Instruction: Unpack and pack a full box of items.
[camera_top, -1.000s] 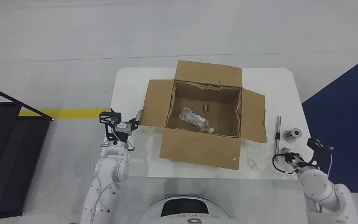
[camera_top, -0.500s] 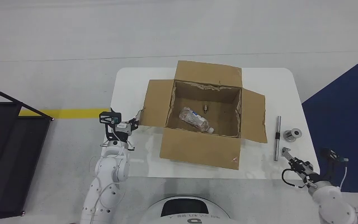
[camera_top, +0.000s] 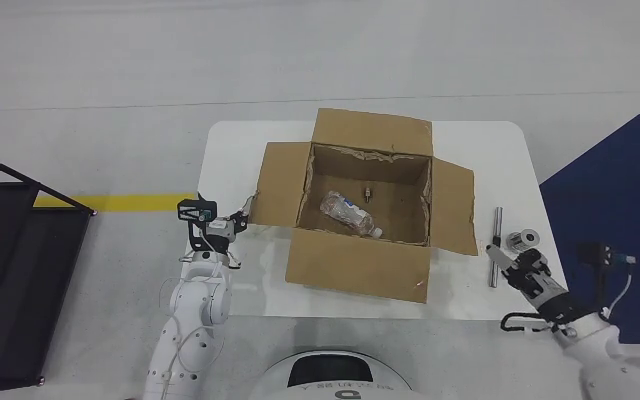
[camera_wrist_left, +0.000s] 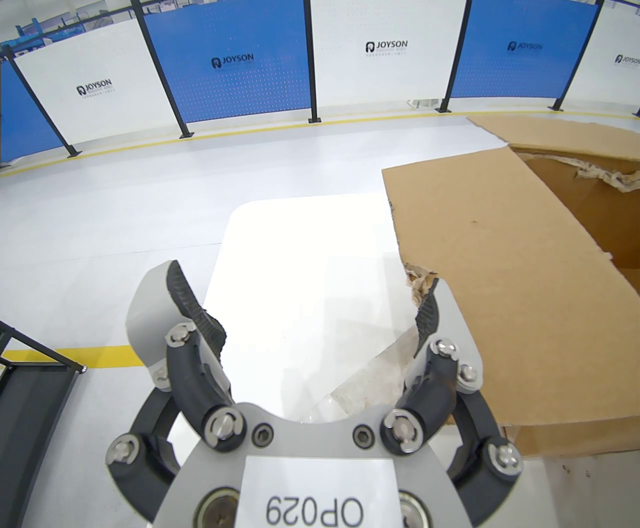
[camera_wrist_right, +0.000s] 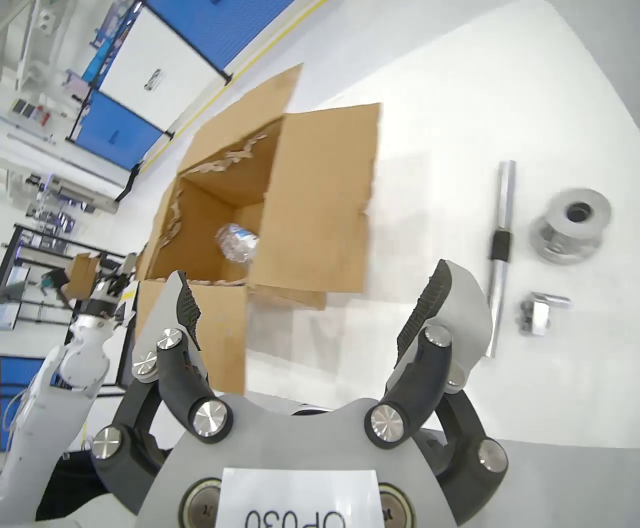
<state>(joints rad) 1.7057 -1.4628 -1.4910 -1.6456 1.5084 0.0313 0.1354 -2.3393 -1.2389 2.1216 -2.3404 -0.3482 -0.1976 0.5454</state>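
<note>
I have the cardboard box (camera_top: 368, 205) in the middle of the top view, standing on the white table (camera_top: 250, 150) with all four flaps folded outward. A clear plastic bottle (camera_top: 350, 215) lies on its side on the box floor, near the centre. Just above it in the frame sits a small dark item (camera_top: 368, 191) that I cannot make out. At the right of the top view, on bare table beside the box's right flap, a thin metal rod (camera_top: 495, 245) lies lengthwise up the frame. A stubby metal pulley (camera_top: 521, 240) stands just right of it, apart from it. The right wrist view also shows a small metal bracket (camera_wrist_right: 542, 312) near the rod's nearer end. My right gripper (camera_top: 510, 264) is at the lower right of the top view, by that nearer end of the rod; its fingers are spread wide and it has nothing in them. My left gripper (camera_wrist_left: 305, 285) is at the left of the top view, over the table at its left edge. It is also spread wide and empty, one fingertip close to the torn corner of the box's left flap; I cannot tell if it touches.
</note>
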